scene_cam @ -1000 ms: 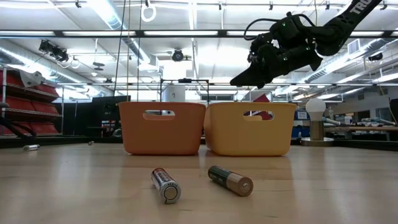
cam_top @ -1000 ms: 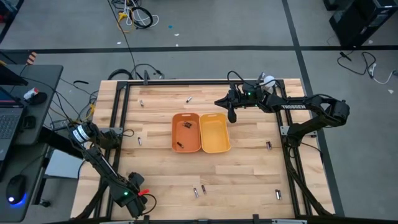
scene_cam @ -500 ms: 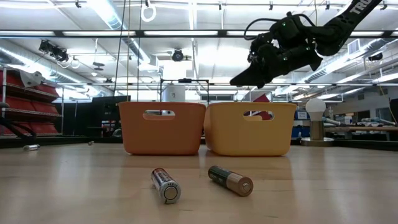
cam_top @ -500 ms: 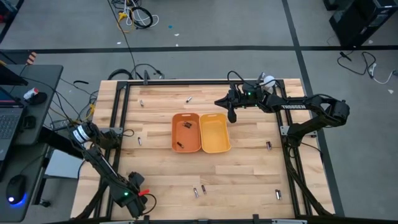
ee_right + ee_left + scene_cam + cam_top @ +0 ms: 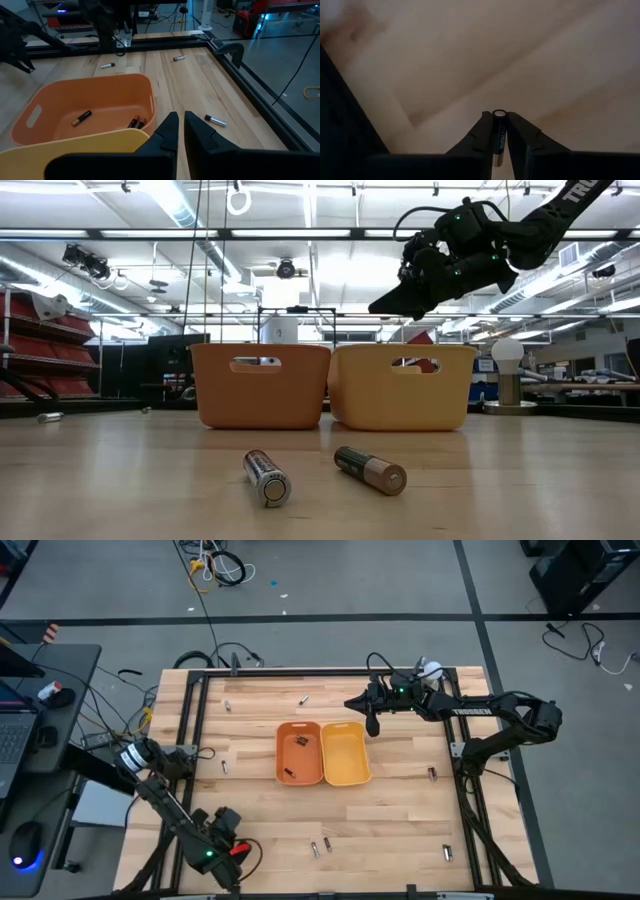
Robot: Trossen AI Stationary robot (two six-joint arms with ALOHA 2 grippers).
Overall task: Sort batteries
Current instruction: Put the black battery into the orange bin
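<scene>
left gripper [image 5: 499, 131] pinches a dark battery [image 5: 499, 137] between its fingers [image 5: 482, 132], metal end cap facing out, bare wood beneath; in the high view this gripper [image 5: 243, 852] sits at the table's [image 5: 400, 830] near left corner. right gripper [image 5: 179, 131] has its fingers together with only a thin slit between, nothing in them, raised over the far edge of the yellow bin [image 5: 345, 753], by the seam with the orange bin [image 5: 299, 752]. the two bins touch side by side mid-table. orange bin holds three batteries: one lying alone [image 5: 81, 117], two together against the wall [image 5: 136, 122]. loose batteries on the wood: two near the front edge [image 5: 267, 477], [image 5: 371, 469], one by the front right [image 5: 447, 853], one by the right rail [image 5: 432, 774], one left of the bins [image 5: 225, 767], two toward the far side [image 5: 303, 699], [image 5: 227, 706].
</scene>
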